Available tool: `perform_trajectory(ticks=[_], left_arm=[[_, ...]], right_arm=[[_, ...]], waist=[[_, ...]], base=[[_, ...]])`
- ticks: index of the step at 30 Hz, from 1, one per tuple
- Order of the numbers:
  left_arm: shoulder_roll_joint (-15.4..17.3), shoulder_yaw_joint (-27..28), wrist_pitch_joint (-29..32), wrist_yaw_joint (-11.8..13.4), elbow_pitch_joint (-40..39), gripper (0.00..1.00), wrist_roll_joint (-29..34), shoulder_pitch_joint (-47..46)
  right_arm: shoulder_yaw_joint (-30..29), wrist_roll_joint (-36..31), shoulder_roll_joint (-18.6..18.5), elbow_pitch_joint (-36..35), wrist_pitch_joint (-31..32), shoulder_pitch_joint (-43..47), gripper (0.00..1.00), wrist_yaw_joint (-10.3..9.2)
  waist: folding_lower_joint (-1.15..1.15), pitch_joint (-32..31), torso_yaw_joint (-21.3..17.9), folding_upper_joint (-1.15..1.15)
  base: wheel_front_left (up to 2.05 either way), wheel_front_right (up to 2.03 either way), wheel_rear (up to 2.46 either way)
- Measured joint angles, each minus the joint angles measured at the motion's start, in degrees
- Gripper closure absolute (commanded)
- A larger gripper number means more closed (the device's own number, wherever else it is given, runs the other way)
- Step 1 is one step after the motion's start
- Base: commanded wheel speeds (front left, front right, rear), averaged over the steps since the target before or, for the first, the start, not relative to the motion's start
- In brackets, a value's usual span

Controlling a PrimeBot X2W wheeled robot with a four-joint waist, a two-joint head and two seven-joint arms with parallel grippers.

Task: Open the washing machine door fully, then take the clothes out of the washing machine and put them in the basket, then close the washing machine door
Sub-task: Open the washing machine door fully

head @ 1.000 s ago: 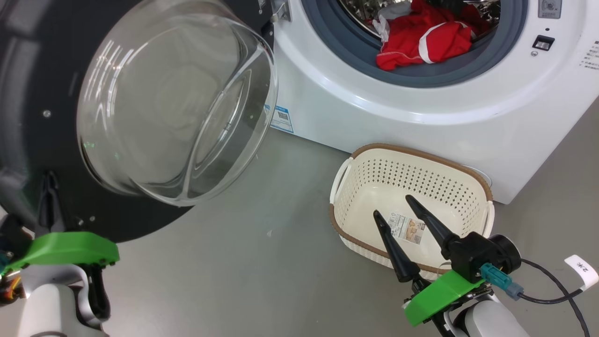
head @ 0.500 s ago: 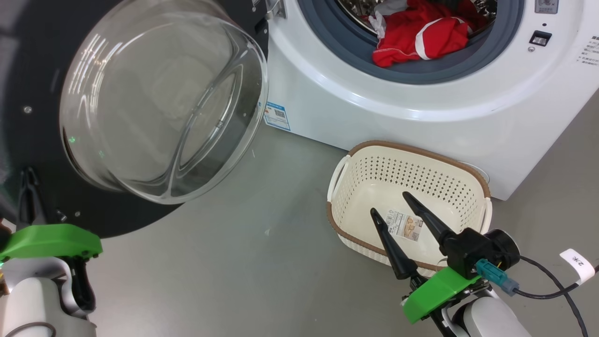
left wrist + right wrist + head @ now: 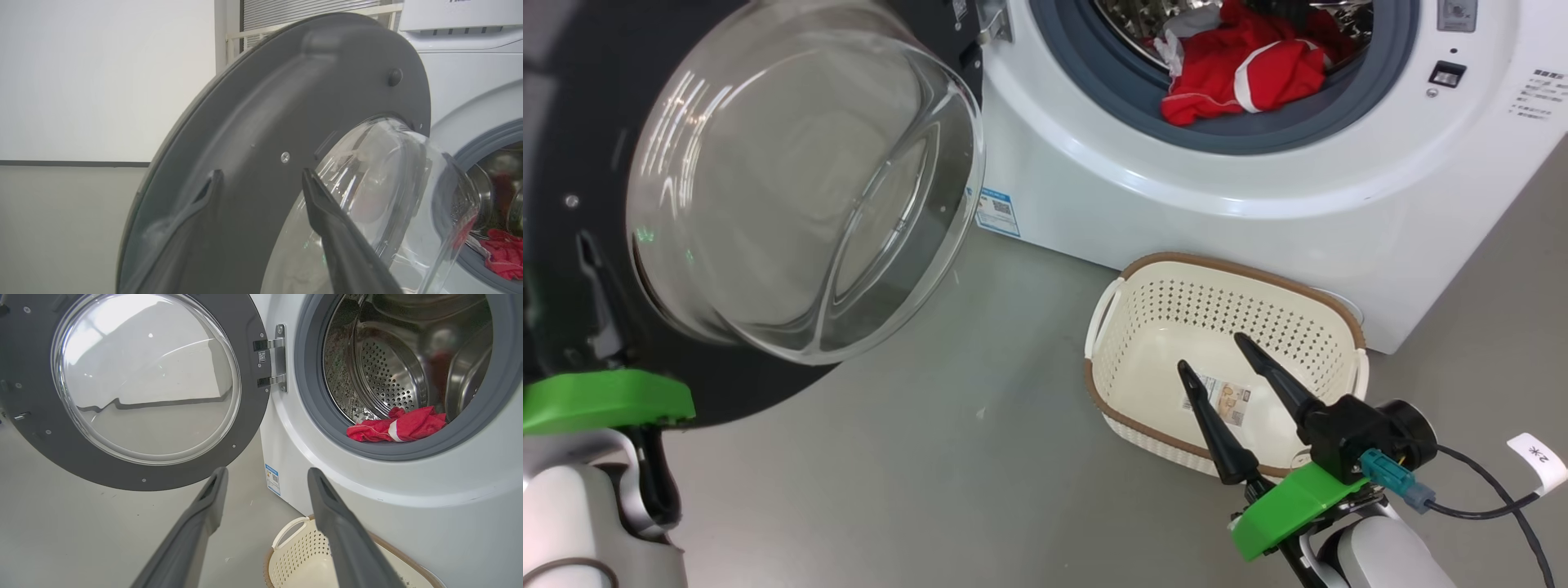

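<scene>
head view: washing machine door swung open at 9 o'clock, a glossy black ring around a bulging clear glass bowl. the washing machine is at 1 o'clock, a smooth white box with a grey rubber ring round the mouth. the clothes, soft crumpled red fabric with white stripes, lie on the lower lip of the opening at 12, half over that ring. the perforated steel drum sits behind them.

the basket is at 4 o'clock, cream plastic full of holes with a brown woven-look rim, its far edge just beside the machine's front.

right gripper hangs over the basket's near rim, jaws spread wide with nothing between them. left gripper is at 8 o'clock by the door's lower edge, jaws spread too. its fingers sit in front of the matte inner face, and i can't tell if they touch it.

bare grey floor lies between door and basket.
</scene>
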Motion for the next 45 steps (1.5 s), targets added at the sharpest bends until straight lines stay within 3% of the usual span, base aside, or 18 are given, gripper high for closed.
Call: perform_trajectory(ticks=[4, 10, 20, 30, 45], left_arm=[[0.02, -2.50, -0.01, -0.04, -5.76, 0.00, -0.04, 1.47], [0.11, -10.79, -0.26, -0.20, -13.78, 0.00, -4.07, 4.75], [0.34, -20.61, -0.31, -1.04, -17.69, 0.00, -8.29, 9.15], [0.52, -25.54, 0.32, -1.97, -17.86, 0.00, -9.55, 12.20], [1.49, -26.13, 0.18, -0.99, -17.68, 0.00, -6.09, 17.33]], right_arm=[[0.01, 0.10, 0.01, 0.48, -0.76, 0.00, 0.00, 0.00], [-0.67, 0.44, 0.01, 1.53, -2.00, -0.07, 0.00, 0.00], [-3.20, 2.19, 0.04, 3.09, -3.27, -1.12, 0.00, 0.00], [-5.63, 2.80, 0.09, 3.07, -3.34, -1.16, 0.00, 0.00], [-10.38, 1.41, 0.25, -0.89, -3.76, -1.13, 0.00, 0.00]], waist=[[0.00, -0.35, -1.08, 0.00], [0.00, -0.83, -3.64, 0.00], [0.00, -1.85, -9.09, 0.00], [0.00, -2.76, -15.09, 0.00], [0.00, -3.61, -23.69, 0.00]], base=[[0.00, 0.00, 0.00], [0.00, 0.00, 0.00], [0.00, 0.00, 0.00], [0.00, 0.00, 0.00], [0.00, 0.00, 0.00]])
